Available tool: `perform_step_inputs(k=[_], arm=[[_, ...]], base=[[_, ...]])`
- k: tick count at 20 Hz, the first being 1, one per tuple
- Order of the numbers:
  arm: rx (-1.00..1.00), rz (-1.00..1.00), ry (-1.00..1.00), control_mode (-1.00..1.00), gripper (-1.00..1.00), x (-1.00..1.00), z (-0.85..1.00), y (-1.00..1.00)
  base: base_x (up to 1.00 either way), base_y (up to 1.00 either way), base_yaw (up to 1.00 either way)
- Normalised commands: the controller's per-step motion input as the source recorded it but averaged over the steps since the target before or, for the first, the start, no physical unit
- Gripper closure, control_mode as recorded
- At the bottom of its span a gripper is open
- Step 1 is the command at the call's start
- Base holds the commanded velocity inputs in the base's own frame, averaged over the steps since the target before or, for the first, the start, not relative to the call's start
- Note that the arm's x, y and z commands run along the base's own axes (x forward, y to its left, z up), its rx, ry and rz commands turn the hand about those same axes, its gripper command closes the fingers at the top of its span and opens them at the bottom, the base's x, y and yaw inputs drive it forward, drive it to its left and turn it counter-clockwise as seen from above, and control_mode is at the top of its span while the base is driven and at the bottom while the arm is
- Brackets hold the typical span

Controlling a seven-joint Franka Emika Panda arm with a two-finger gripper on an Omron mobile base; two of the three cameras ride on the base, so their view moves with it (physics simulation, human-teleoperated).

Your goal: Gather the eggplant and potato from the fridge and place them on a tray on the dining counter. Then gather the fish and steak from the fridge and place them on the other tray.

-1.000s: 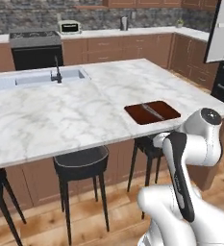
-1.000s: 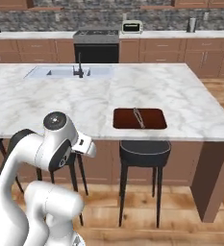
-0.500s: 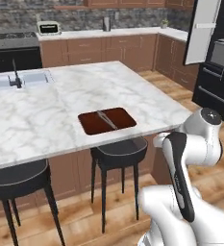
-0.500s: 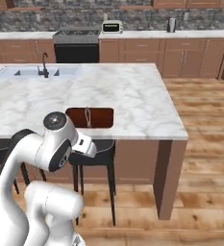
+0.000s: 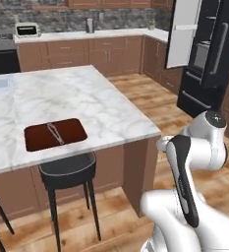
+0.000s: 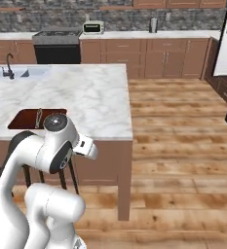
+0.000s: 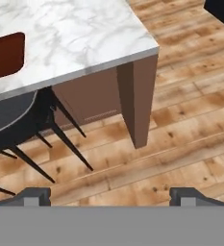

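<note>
tongs on tray | gripper wide apart | no legible writing

Silvery tongs lie in red-brown tray on marble dining counter.

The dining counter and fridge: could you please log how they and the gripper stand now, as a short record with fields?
dining counter: white marble island
tray: dark red-brown, near the counter's front edge
tongs: slender, lying in the tray
stool: black, under the counter below the tray
fridge: black, one door swung open
gripper: open, empty, pointing at the wood floor
</note>
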Motion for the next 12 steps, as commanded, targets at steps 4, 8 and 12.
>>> perform_step_inputs(k=[4,8,12], arm=[[0.00,0.00,0.00,1.00,-1.00,0.00,0.00,0.00],[0.00,0.00,0.00,1.00,-1.00,0.00,0.00,0.00],[0.00,0.00,0.00,1.00,-1.00,0.00,0.00,0.00]], base=[[-0.19,-1.00,-0.05],[-0.07,-1.00,-0.04],[0.07,-1.00,-0.08]])
